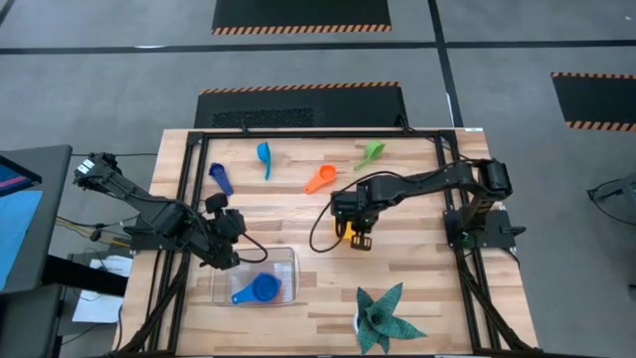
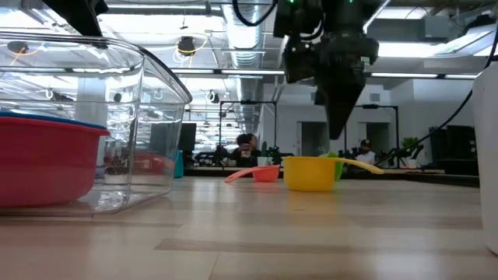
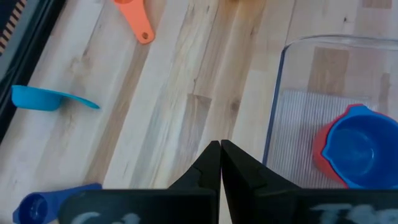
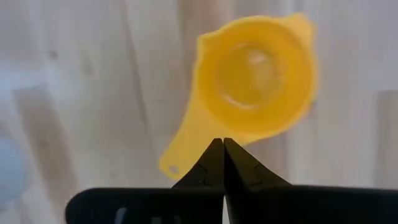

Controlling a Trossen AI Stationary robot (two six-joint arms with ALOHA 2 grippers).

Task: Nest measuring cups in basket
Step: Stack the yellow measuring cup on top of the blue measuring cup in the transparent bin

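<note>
Basket point(image 2: 117, 124) nearest the low camera, clear, holding a red cup point(image 2: 47, 159) with a blue cup point(image 1: 260, 289) nested in it; left gripper point(image 1: 227, 221) hangs by the basket's far rim, fingers pressed together, holding nothing. Mid-table the yellow cup point(image 2: 311, 173) sits on the wood; right gripper point(image 2: 340, 124) hovers just above it, tips pressed together, gripping nothing. Beyond lie the orange cup point(image 1: 320, 179), dark blue cup point(image 1: 221, 178), light blue cup point(image 1: 264, 156) and green cup point(image 1: 371, 153), all loose. Risk: descending with fingers shut would knock or tip the yellow cup; they likely need to spread first; a grab on the thin handle point(image 4: 180, 152) could slip.
</note>
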